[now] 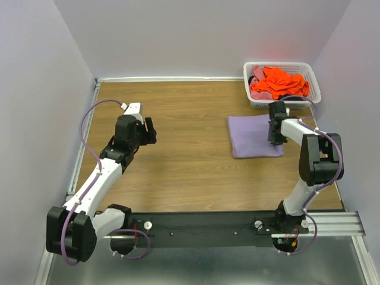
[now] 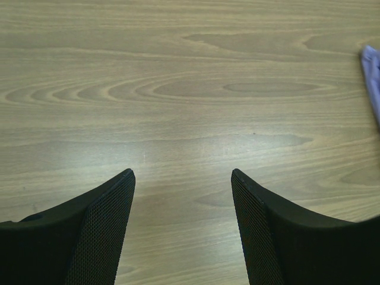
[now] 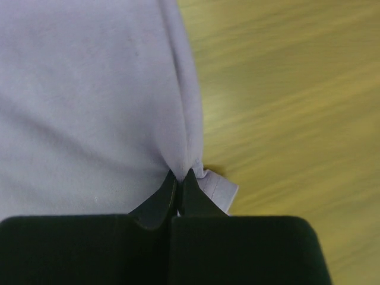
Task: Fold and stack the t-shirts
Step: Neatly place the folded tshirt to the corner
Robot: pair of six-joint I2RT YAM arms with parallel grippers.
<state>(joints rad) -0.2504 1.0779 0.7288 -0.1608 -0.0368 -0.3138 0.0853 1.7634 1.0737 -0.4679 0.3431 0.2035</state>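
A folded lavender t-shirt [image 1: 249, 135] lies flat on the wooden table, right of centre. My right gripper [image 1: 275, 127] sits at its right edge, shut on a pinch of the lavender fabric [image 3: 107, 107] near a hemmed corner. An orange t-shirt [image 1: 279, 82] is heaped in the white basket [image 1: 313, 74] at the back right, with a pink shirt [image 1: 257, 72] at its left. My left gripper [image 2: 183, 178] is open and empty over bare wood at the left [image 1: 149, 129]. A lavender edge [image 2: 373, 77] shows at the far right of the left wrist view.
Grey walls close in the table on three sides. A metal rail [image 1: 80, 148] runs along the table's left edge. A black mounting bar [image 1: 202, 228] carries both arm bases at the near edge.
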